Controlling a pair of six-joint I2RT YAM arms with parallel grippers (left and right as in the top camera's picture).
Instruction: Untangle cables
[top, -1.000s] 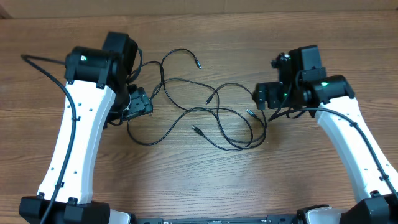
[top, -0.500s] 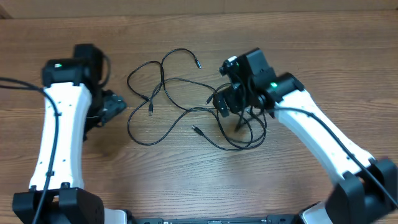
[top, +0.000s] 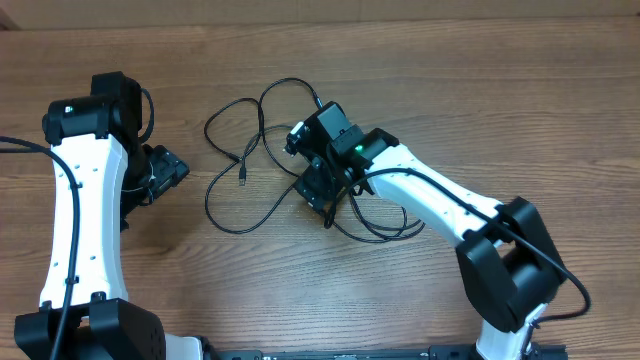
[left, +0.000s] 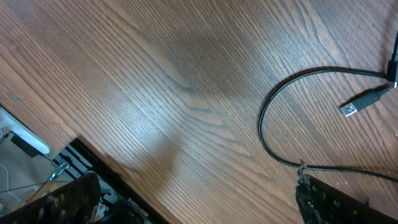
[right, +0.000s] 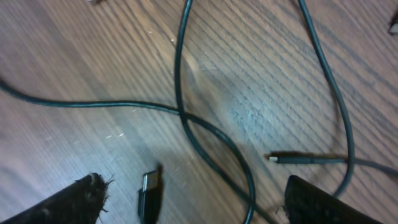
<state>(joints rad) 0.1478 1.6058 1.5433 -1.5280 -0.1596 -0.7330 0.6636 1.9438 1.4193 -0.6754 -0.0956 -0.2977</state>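
Observation:
Several thin black cables (top: 285, 83) lie tangled on the wooden table's middle. My right gripper (top: 320, 193) is open low over the tangle's centre. In the right wrist view its fingers (right: 199, 208) straddle two crossing cables (right: 183, 115) and a loose plug (right: 149, 193); nothing is gripped. A second silver-tipped plug (right: 292, 160) lies close by. My left gripper (top: 168, 170) is open and empty, left of the tangle. In the left wrist view its fingers (left: 199, 208) are over bare wood, with a cable loop (left: 264, 127) and a silver-tipped plug (left: 354, 107) to the right.
The table's near edge and dark rails (left: 118, 186) show at the lower left of the left wrist view. The right arm (top: 440, 200) stretches across the lower right of the tangle. A loose plug (top: 243, 182) lies between the two grippers.
The right arm has swung left from the tangle's right side to its centre. The left arm has pulled back left, away from the cables. The left loop has stayed in place.

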